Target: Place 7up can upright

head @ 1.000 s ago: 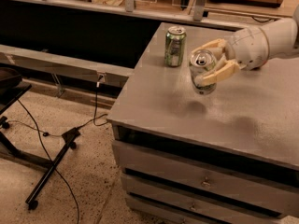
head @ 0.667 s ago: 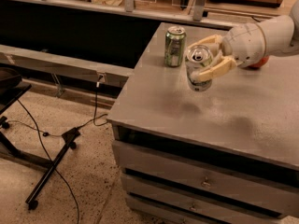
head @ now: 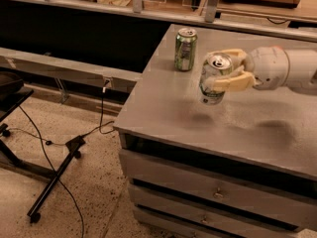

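Beside the green can [head: 185, 49], just to its right in the camera view and a little nearer the camera, the gripper [head: 213, 71] is holding the 7up can [head: 212, 94]. Cream fingers [head: 233, 83] are closing on the can's silver-white body from both sides, one running across near the top rim, the other across the middle. Can is sitting slightly tilted, shiny top leaning up and right, pull-tab end facing the camera. Its base is hanging clear of the grey table top [head: 247, 128]; a soft shadow [head: 200, 118] is lying on the surface below, apart from the can. White arm [head: 282, 68] is reaching in from the right edge, away from the green can.

Green can is standing upright on the table, toward the back left corner, not touching the 7up can or the fingers.

Below and in front of the green can, drawers [head: 213, 195] are showing in the table's front. Well left of it and lower, a black stand [head: 54, 177] and cable [head: 47, 155] are lying on the speckled floor.
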Available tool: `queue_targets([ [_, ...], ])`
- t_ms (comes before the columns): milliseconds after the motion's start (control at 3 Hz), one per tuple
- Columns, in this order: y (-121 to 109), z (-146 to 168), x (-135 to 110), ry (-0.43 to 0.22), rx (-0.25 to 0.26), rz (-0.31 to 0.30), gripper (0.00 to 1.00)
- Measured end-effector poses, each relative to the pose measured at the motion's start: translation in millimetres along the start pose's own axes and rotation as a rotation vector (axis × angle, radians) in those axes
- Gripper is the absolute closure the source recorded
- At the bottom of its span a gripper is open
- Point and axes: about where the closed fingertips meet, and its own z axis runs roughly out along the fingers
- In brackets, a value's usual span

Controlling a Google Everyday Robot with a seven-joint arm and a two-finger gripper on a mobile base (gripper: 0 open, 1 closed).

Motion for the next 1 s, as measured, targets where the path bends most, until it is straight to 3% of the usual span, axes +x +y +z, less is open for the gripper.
queue_targets([
  [333, 16.9, -9.3, 3.2, -0.088, 0.129, 0.063, 1.0],
  [667, 23.0, -10.9, 10.2, -0.089, 0.154, 0.09, 1.0],
  [1000, 15.9, 3.4, 7.1, -0.041, 0.12, 0.029, 1.0],
])
